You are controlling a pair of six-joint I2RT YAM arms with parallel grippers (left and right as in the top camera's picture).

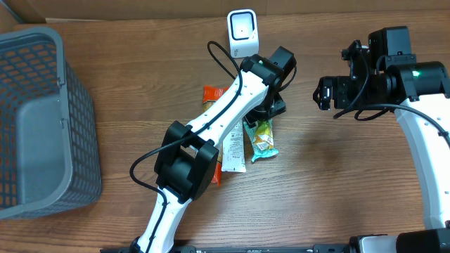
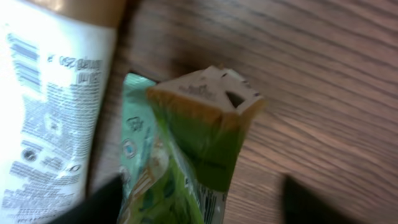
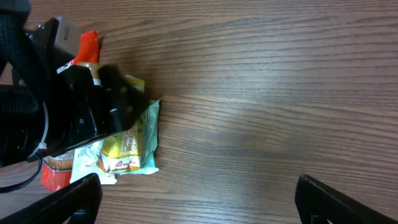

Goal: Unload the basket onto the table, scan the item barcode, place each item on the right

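My left end effector [image 2: 202, 202] stands wide astride the green packet [image 2: 193, 143], whose crimped end rises between the fingers, presumably for lifting toward the scanner [image 1: 242, 31] beyond. My right end effector [image 3: 202, 202], wide and empty, hangs well aside. Barcodes show on the packet and the white tube beside it, and my arm hides the pile from overhead.

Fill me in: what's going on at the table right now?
The left arm is down over a small pile of items, its end effector open astride the green snack packet, whose end sticks up between the fingers. A white tube lies right beside it. The right end effector hangs open over bare table, holding nothing. Nothing is in front of the white scanner yet.
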